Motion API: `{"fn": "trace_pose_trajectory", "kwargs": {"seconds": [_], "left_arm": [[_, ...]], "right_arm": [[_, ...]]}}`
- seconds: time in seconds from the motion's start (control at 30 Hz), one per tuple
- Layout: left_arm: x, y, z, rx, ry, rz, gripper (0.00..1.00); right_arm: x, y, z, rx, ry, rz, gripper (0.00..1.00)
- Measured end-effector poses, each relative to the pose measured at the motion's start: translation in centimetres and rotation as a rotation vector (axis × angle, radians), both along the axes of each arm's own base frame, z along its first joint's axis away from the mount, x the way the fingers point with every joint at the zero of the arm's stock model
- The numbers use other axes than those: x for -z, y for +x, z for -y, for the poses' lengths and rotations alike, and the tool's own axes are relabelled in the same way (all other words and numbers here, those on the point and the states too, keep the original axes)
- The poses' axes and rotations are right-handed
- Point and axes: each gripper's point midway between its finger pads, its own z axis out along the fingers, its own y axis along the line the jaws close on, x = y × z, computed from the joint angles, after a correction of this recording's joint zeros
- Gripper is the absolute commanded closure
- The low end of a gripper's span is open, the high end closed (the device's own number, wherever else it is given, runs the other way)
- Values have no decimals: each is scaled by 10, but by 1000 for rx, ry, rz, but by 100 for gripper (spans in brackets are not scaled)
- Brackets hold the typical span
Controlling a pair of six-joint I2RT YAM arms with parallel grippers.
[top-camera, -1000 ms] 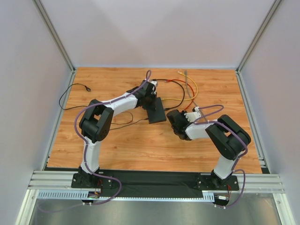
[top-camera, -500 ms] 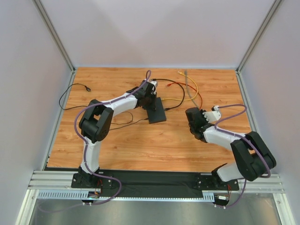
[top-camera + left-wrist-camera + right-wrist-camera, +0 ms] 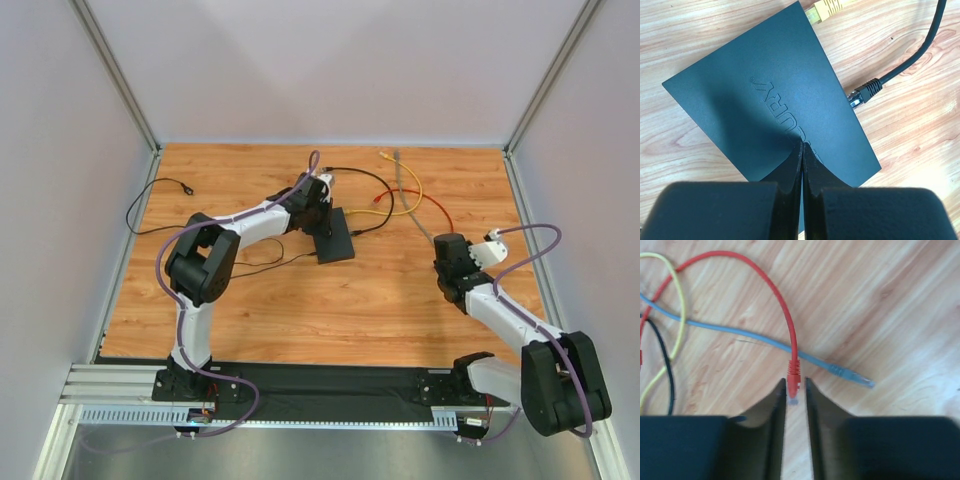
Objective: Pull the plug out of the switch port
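Observation:
The switch (image 3: 335, 238) is a flat black box lying mid-table; it fills the left wrist view (image 3: 770, 95). My left gripper (image 3: 320, 217) is shut, its tips (image 3: 802, 146) resting on the switch's top. A yellow plug (image 3: 824, 7) and a black plug (image 3: 863, 93) sit at the switch's socket edge. My right gripper (image 3: 449, 248) is well to the right of the switch, opening around the red plug (image 3: 793, 378). The plug is free of the switch, and its red cable (image 3: 775, 295) loops back over the wood.
A grey cable (image 3: 745, 336) ends in a loose plug (image 3: 852, 375) just beyond my right fingers. Yellow (image 3: 415, 190) and black (image 3: 350, 172) cables tangle behind the switch. A thin black lead (image 3: 160, 190) lies at the far left. Walls enclose the table.
My right gripper has drawn away from the switch to the right, taking the red plug and cable with it. The left gripper and the switch have stayed put.

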Motion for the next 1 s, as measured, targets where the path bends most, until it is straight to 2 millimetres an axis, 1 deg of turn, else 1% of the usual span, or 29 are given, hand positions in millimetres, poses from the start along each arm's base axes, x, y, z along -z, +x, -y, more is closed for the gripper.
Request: {"fn": "trace_pose_trajectory", "kwargs": {"seconds": [0.07, 0.1, 0.23, 0.3, 0.4, 0.47, 0.5, 0.53, 0.57, 0.63, 0.67, 0.73, 0.83, 0.9, 1.0], "left_arm": [[0, 0, 0, 2, -6, 4, 100], [0, 0, 0, 3, -10, 6, 100], [-1, -1, 0, 6, -23, 18, 100], [-2, -2, -2, 6, -24, 23, 100], [-2, -2, -10, -5, -22, 22, 100], [-2, -2, -14, -10, -21, 23, 100], [-2, -3, -15, -10, -20, 24, 100], [-2, -3, -16, -13, -21, 25, 100], [-2, -3, -17, -14, -21, 27, 100], [-2, -4, -19, -13, -21, 31, 100], [-2, -5, -19, -12, -23, 34, 100], [-2, -6, -19, -9, -33, 44, 100], [-2, -7, -17, -2, -53, 53, 100], [-3, -7, -16, 0, -63, 57, 100], [-2, -7, -14, 1, -76, 65, 100]], "right_arm": [[3, -5, 6, 3, -14, -26, 66], [4, -6, 7, 0, -19, -35, 60], [6, -8, 4, -55, -45, -71, 52], [0, -3, -4, -113, -64, -68, 48], [-19, 19, -34, -238, -39, 5, 45], [-35, 44, -64, -331, -1, 60, 44], [-41, 55, -76, -359, 14, 81, 45], [-48, 70, -94, -401, 40, 104, 45], [-51, 83, -109, -432, 62, 124, 46], [-54, 97, -134, -478, 101, 163, 45], [-53, 100, -145, -498, 119, 182, 46], [-48, 98, -165, -537, 144, 212, 45], [-34, 89, -183, -583, 171, 227, 45], [-25, 86, -189, -594, 197, 229, 45], [-12, 84, -191, -589, 234, 227, 45]]}}
